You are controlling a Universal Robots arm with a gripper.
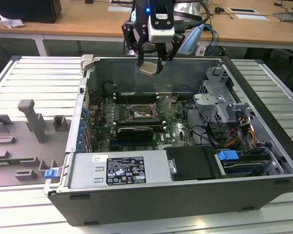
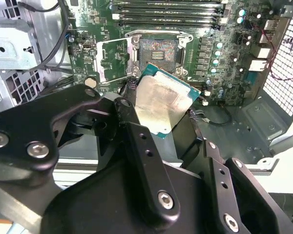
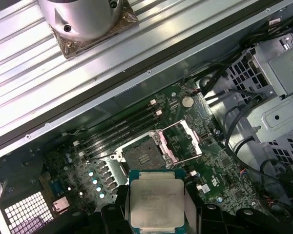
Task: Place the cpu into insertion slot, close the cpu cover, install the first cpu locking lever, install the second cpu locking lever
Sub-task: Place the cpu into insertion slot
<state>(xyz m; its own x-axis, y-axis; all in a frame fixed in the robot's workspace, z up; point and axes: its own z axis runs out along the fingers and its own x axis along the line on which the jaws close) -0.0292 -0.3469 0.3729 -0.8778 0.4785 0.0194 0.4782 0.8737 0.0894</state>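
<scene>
clearly the gripper [image 1: 150,62] has its fingers closed in on two opposite edges of the cpu [image 3: 156,204], which hangs high over the open computer case [image 1: 263,126], well apart from the green motherboard [image 1: 173,127] below. the insertion slot [image 3: 141,157] lies bare with its dark centre showing, and the cpu cover [image 3: 192,136] is swung back just beside it, so nothing has been seated yet.

the main risk, judging from the exterior view, is that the chip does not sit level in the fingers: it looks tilted against the board. if it reached the socket that way, one corner would probably touch first and could bend the fine contacts or leave it jammed on the metal rim. its square outline may also be turned a little from the socket's, which would have the same effect. the hold is only on thin edges, so a slip could drop the chip among the memory slots [image 3: 122,129]. the raised cover stands close enough that a finger might catch it.
</scene>
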